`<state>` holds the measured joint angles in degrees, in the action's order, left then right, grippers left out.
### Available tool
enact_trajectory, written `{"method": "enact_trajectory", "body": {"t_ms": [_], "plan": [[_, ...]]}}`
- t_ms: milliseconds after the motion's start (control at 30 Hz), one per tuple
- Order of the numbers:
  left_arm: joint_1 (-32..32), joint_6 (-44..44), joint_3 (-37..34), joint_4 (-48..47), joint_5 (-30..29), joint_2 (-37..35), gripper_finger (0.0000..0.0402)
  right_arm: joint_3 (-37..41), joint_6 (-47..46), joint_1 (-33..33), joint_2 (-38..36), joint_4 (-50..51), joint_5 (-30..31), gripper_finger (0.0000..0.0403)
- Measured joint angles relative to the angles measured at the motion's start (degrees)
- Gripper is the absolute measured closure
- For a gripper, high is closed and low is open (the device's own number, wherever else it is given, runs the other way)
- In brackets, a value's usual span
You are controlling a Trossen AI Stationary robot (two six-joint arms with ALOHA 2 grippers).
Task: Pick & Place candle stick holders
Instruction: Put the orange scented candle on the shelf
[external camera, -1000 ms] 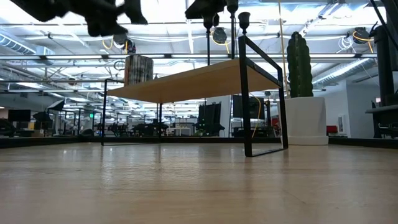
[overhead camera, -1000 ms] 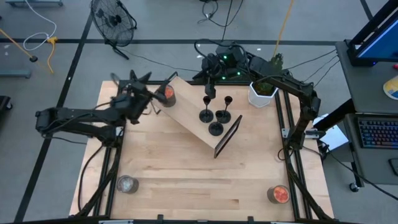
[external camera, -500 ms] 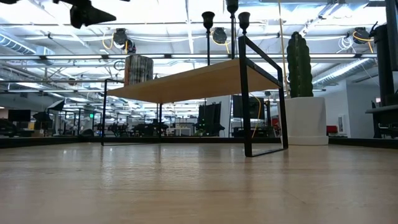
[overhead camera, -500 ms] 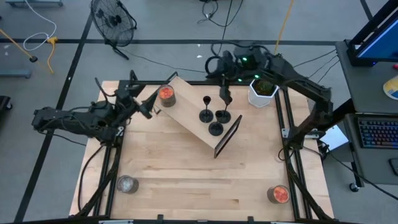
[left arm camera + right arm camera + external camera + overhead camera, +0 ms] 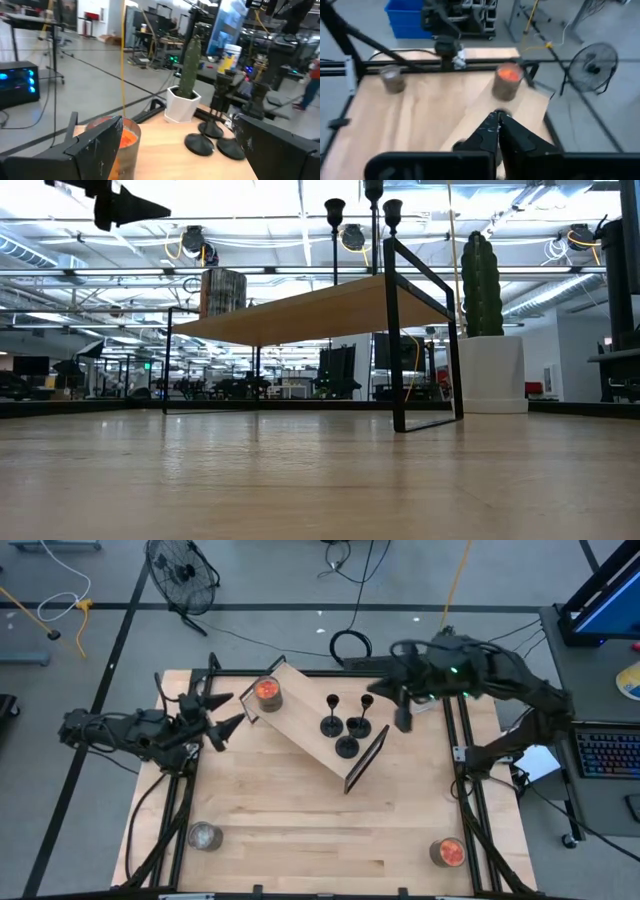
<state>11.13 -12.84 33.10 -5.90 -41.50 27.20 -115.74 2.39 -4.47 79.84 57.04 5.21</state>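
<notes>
Jaws, right gripper: clenched on nothing, tips meeting in the right wrist view; positioned right of centre in the high view, just right of the shelf's end frame. Right arm reaches in from the right edge, bent at the elbow, wrist turned toward frame left.

Jaws, left gripper: released, both fingers spread wide, empty; left of centre in the high view, beside the shelf's upper-left end. Left arm lies stretched roughly level from the left edge, pointing toward frame right.

Candle stick holders: three counted, black, all upright, long axis vertical, cup tops up; clustered close together on the shelf near frame centre. Low view shows their three stems and cups rising above the shelf top.

Shelf: one, light wood with black frame, set diagonally on the table.

Orange-filled jars: two; one on the shelf's upper-left end, one at the table's lower right.

Grey jar: one, lower left of the table.

Potted cactus: one, white pot.
</notes>
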Motion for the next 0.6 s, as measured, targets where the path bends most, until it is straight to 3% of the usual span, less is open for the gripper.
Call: {"method": "enact_trajectory", "body": {"t_ms": [267, 600], "plan": [[1.1, -2.4, 0.0, -5.7, 1.0, -1.1, 0.0023, 0.0, -14.4, 8.6, -4.2, 14.2, 0.6, 0.0402], [1.1, -4.2, 0.0, -8.1, 1.0, -1.1, 0.0023, 1.3, -46.7, 21.6, -5.0, 33.0, 0.4, 0.0401]]}}
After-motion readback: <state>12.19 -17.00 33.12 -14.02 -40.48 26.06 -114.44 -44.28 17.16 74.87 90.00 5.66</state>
